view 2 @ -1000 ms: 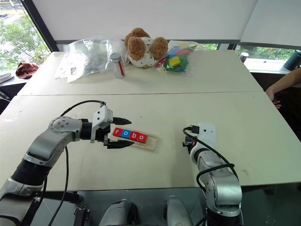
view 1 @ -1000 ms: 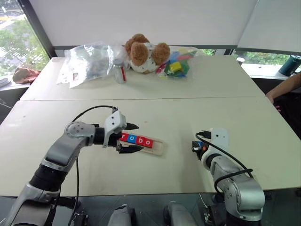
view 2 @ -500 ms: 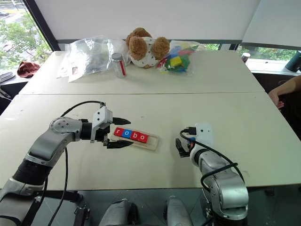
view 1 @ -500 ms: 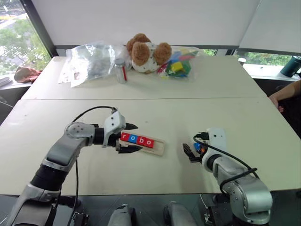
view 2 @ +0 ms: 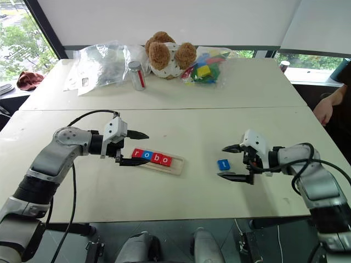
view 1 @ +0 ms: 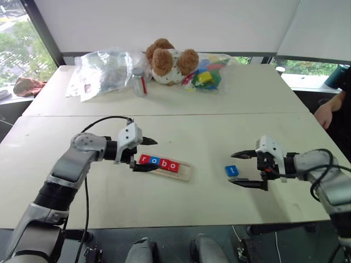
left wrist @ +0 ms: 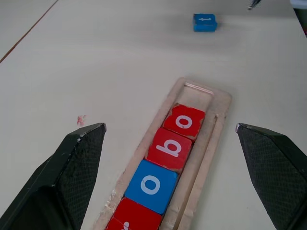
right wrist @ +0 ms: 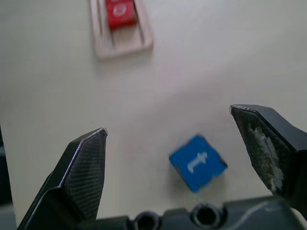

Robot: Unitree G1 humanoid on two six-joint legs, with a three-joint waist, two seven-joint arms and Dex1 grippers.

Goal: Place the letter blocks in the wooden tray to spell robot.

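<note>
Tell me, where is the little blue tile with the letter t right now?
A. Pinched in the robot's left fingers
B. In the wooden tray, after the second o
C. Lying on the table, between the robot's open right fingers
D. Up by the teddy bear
C: the blue t tile lies flat on the table, apart from the wooden tray, with the right fingers spread wide around it.

My arms are silver-grey with black joints and looped black cables; each white wrist block carries two black fingers.
</note>
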